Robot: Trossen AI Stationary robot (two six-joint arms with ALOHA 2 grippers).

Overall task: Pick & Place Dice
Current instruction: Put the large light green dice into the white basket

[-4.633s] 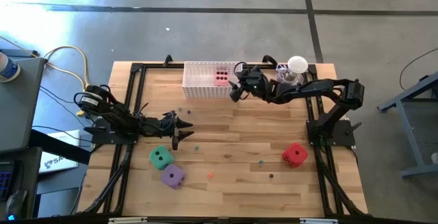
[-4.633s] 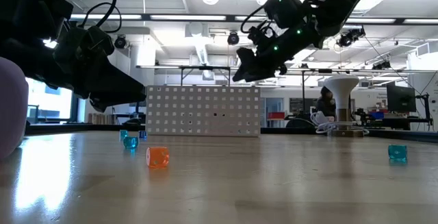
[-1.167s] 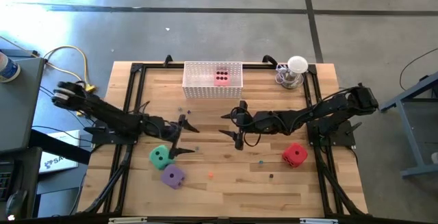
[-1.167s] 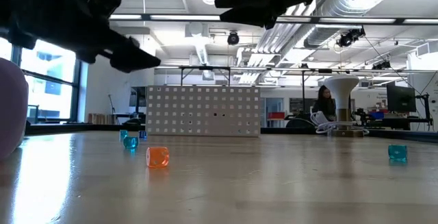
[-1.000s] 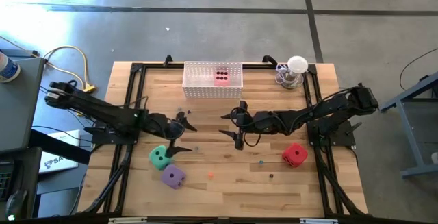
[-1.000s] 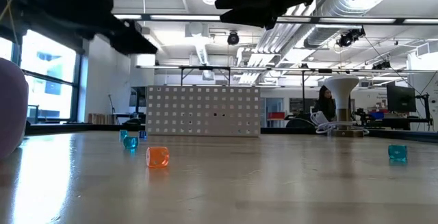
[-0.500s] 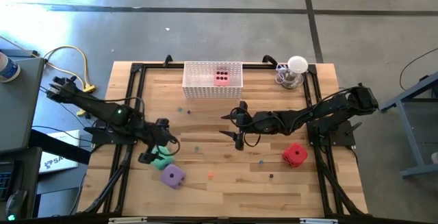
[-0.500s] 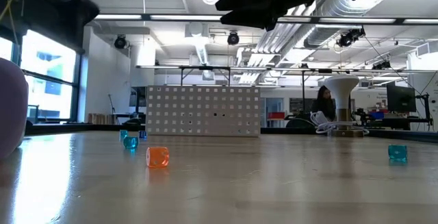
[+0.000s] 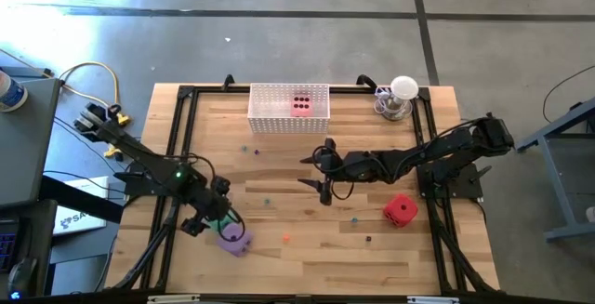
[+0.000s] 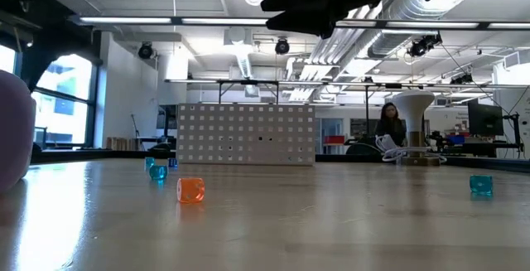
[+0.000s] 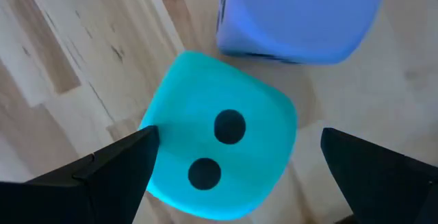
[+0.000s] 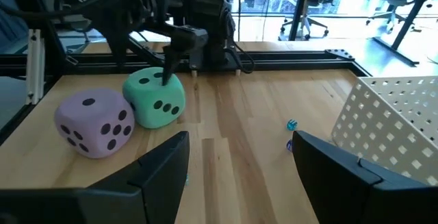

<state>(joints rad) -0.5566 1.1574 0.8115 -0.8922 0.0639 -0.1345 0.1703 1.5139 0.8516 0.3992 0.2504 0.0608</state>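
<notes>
We count four soft rounded cubes with dark pips. The green foam cube (image 11: 219, 155) sits between the spread fingers of the left claw (image 11: 236, 166), beside the purple one (image 9: 235, 238) on the pale wooden bench (image 9: 307, 248). The pink cube (image 9: 300, 106) lies in the white perforated basket (image 9: 270, 118). The red one (image 9: 400, 210) sits apart. The right claw (image 9: 323, 192) hangs released at mid-bench.

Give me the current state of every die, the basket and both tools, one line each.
Pink die: inside the white basket, six pips up.
Green die: on the table, touching the purple die, left tool open and straddling it.
Purple die: on the table, not gripped.
Red die: on the table near the right arm's base, untouched.
Right tool: open, empty, mid-table.
White basket: upright at the far edge, holding only the pink die.
</notes>
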